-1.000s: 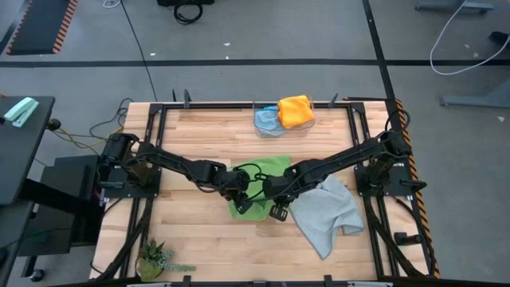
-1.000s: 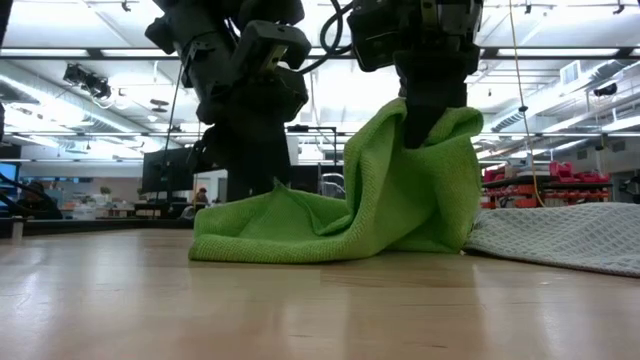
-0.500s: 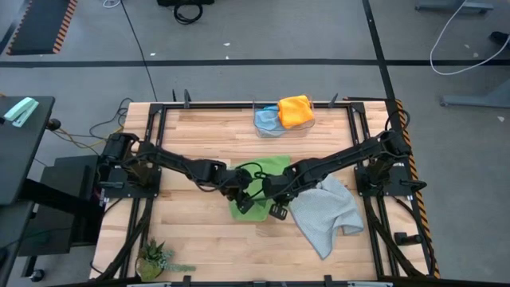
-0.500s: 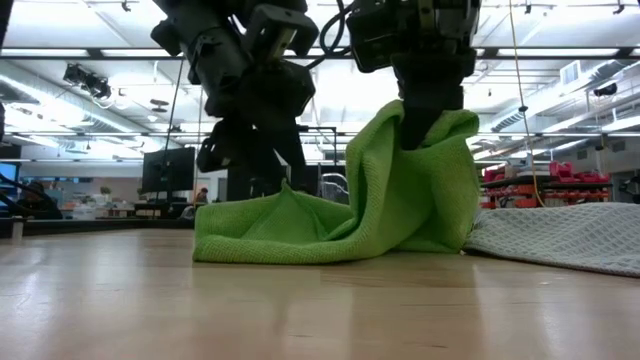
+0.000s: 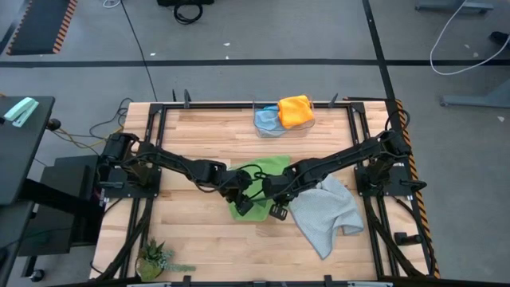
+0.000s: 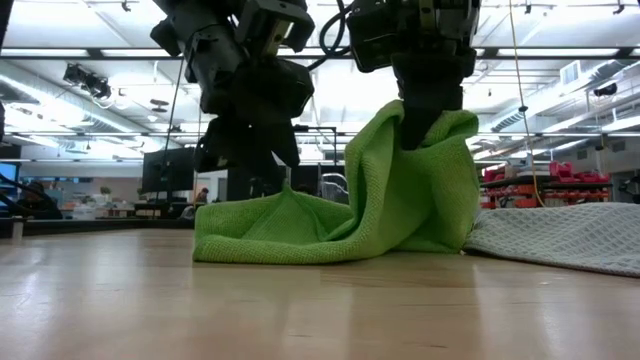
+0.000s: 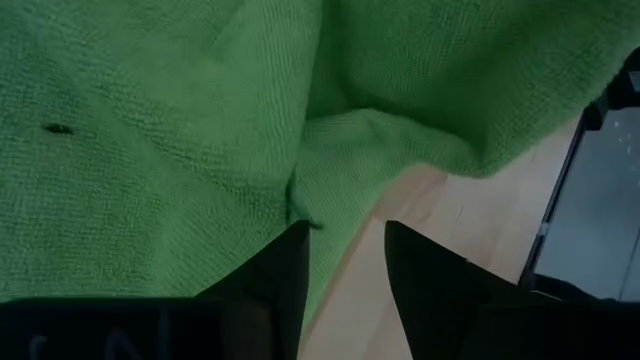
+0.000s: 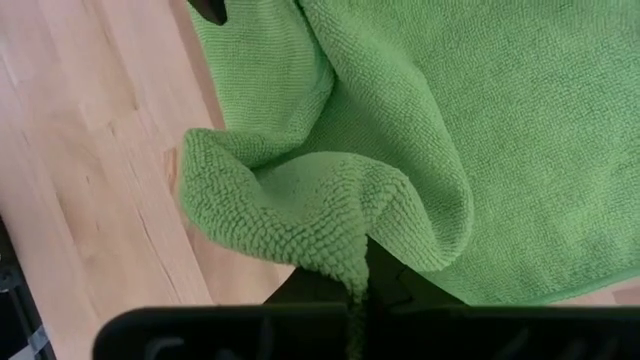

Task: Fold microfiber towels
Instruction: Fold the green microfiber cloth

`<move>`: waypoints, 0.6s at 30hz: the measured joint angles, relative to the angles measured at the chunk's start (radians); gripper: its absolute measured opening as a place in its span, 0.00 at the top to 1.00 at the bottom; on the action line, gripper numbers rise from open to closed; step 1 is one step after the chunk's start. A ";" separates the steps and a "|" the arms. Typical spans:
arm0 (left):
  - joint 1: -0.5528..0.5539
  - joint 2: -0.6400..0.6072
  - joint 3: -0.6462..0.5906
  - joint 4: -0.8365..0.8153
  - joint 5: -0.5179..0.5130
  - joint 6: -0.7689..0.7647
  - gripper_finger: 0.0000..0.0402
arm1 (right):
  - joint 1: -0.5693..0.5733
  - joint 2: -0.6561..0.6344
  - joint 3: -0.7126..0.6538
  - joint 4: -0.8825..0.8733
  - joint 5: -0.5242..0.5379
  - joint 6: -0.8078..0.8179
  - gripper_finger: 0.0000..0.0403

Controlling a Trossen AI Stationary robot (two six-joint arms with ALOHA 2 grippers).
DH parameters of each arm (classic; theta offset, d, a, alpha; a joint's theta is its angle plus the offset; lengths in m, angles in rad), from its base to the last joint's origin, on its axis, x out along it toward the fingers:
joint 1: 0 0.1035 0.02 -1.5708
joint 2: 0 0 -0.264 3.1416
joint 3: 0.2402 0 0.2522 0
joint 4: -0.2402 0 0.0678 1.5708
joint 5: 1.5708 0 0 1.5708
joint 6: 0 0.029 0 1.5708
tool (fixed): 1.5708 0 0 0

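Four cloths lie on the wooden table (image 5: pixel 199 127): the light grey towel (image 5: pixel 327 211) spreads largest near the right arm, the bright green towel (image 6: pixel 330 225) sits mid-table, and the yellow-orange towel (image 5: pixel 296 110) and light blue towel (image 5: pixel 267 119) share a clear bin at the far edge. The right gripper (image 6: pixel 425 125) is clenched on a raised corner of the green one. The left gripper (image 7: pixel 345 265) hovers over its low edge, fingers parted, grasping nothing. A small plant (image 5: pixel 155 259) stands at the near-left corner; behind, an open workshop.

The towel (image 5: pixel 267 169) in the middle is bright green. At 4 o'clock a light grey towel (image 5: pixel 327 214); at 12 o'clock orange (image 5: pixel 296 110) and light blue (image 5: pixel 267 119) ones.
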State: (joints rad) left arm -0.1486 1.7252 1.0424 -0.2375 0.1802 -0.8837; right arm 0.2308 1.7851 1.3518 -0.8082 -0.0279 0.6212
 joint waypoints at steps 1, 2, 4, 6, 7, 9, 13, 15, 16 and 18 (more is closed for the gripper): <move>0.000 0.000 0.000 0.000 -0.006 -0.001 0.66 | 0.000 0.000 0.000 0.003 0.000 -0.002 1.00; 0.000 0.000 0.000 0.000 -0.019 -0.001 0.66 | 0.000 0.000 0.000 0.007 0.000 -0.004 1.00; 0.001 0.000 0.000 -0.002 -0.047 -0.001 0.66 | 0.000 0.000 0.000 0.010 0.000 -0.004 1.00; 0.001 0.000 0.000 -0.008 -0.059 -0.001 0.65 | 0.000 0.000 0.000 0.014 0.000 -0.004 1.00; 0.001 0.000 0.000 -0.009 -0.063 -0.001 0.65 | 0.000 0.000 0.000 0.014 0.000 -0.004 1.00; 0.002 0.000 0.000 -0.009 -0.066 0.001 0.65 | 0.000 0.000 0.000 0.014 0.000 -0.004 1.00; 0.002 0.003 0.000 -0.017 -0.073 0.002 0.67 | 0.000 0.000 0.000 0.014 0.000 -0.004 1.00; 0.002 0.003 0.000 -0.018 -0.075 0.002 0.68 | 0.000 0.000 0.000 0.014 0.000 -0.004 1.00; 0.002 0.003 0.000 -0.017 -0.075 0.002 0.68 | 0.000 0.000 0.000 0.014 0.000 -0.004 1.00; 0.002 0.003 0.000 -0.017 -0.075 0.002 0.69 | 0.000 0.000 0.000 0.014 0.000 -0.004 1.00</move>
State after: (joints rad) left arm -0.1471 1.7283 1.0424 -0.2543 0.1051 -0.8814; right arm 0.2306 1.7851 1.3518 -0.7944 -0.0280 0.6170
